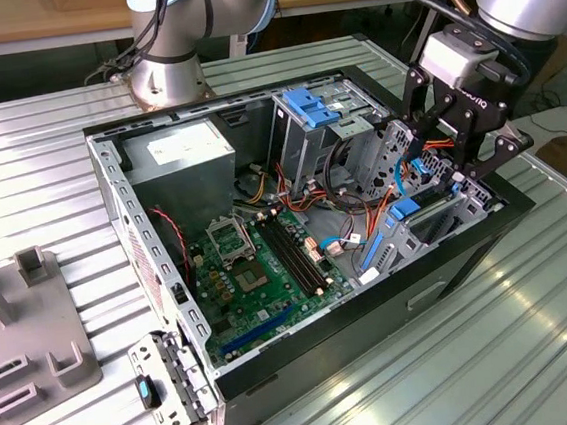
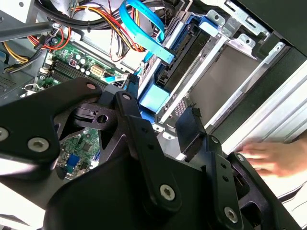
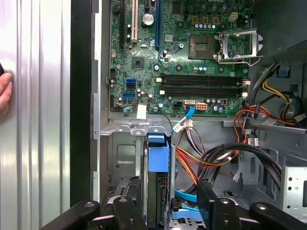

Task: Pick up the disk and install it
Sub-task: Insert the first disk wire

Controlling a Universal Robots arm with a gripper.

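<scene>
The disk (image 3: 156, 191) stands on edge in a metal bay at the end of the open computer case (image 1: 468, 245). Its dark body is framed by a blue carrier, whose blue tab (image 2: 153, 98) sticks up. My gripper (image 3: 168, 203) hangs right over it and is open. One black finger (image 3: 208, 201) stands apart from the disk, with cables showing in the gap, and the other finger (image 2: 130, 88) is at the disk's other side. In the exterior view the gripper (image 1: 448, 168) is at the case's end on the exterior view's right.
Orange, black and blue cables (image 3: 211, 160) crowd the space beside the bay. The motherboard (image 1: 258, 265) lies on the case floor, and a tall drive cage with a blue bracket (image 1: 310, 104) stands behind. A person's hand (image 2: 268, 158) rests on the ribbed table beside the case.
</scene>
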